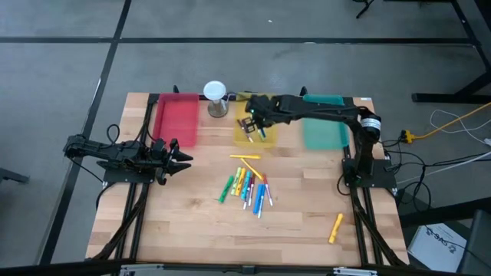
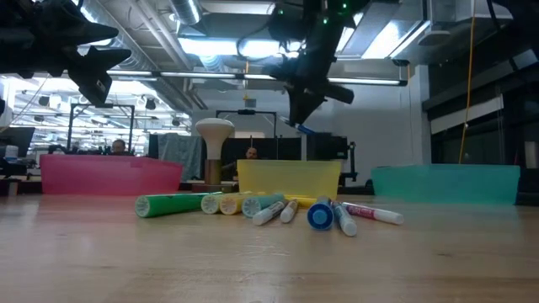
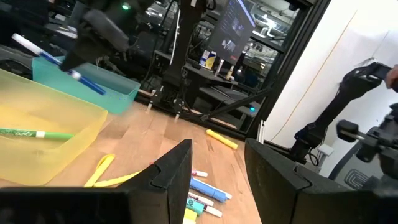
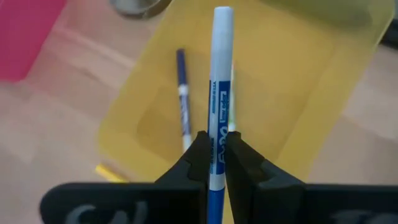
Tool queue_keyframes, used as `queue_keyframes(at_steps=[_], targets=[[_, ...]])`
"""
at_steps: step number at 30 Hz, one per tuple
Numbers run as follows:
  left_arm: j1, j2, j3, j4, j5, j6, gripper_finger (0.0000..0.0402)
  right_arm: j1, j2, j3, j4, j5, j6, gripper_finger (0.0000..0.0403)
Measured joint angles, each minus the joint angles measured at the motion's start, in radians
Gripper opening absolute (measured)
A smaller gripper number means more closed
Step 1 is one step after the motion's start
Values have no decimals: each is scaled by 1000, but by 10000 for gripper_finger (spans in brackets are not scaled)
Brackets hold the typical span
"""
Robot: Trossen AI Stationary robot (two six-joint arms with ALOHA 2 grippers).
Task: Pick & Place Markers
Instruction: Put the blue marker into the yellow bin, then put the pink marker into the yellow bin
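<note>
**Blue marker held over the yellow tray**

Right fingers [image 4: 216, 163] are pinched narrow on a blue marker [image 4: 218, 106], its white end pointing out ahead of them. I hold it in the air above the yellow tray [image 1: 270, 139], which sits between the red tray [image 1: 178, 119] and the teal tray [image 1: 323, 130] at the far side of the surface [image 1: 307, 222]. Inside the yellow tray lie a dark blue marker [image 4: 182, 99] and a green marker [image 3: 34, 133].

My left fingers [image 3: 217, 168] stand partly apart with nothing between them, hovering above the surface's left side, in front of the red tray.

A cluster of markers [image 1: 247, 186] lies loose mid-surface, with a yellow one [image 1: 245, 158] just behind it and an orange one [image 1: 336, 228] well apart near my right arm's base. An hourglass-like object [image 1: 215, 99] stands between the red and yellow trays.
</note>
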Motion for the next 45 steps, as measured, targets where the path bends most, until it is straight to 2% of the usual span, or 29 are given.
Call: queue_keyframes(at_steps=[8, 15, 20, 28, 38, 45], targets=[[0, 0, 0, 0, 0, 0, 143, -52, 0, 0, 15, -2, -49, 30], [0, 0, 0, 0, 0, 0, 143, -54, 0, 1, 28, -2, -73, 138], [0, 0, 0, 0, 0, 0, 143, -54, 0, 1, 28, -2, -74, 176], [0, 0, 0, 0, 0, 0, 143, -14, 0, 1, 22, -30, -81, 171], [0, 0, 0, 0, 0, 0, 143, 136, 0, 1, 19, -97, -201, 158], [0, 0, 0, 0, 0, 0, 143, 242, 0, 1, -63, -161, -234, 158]])
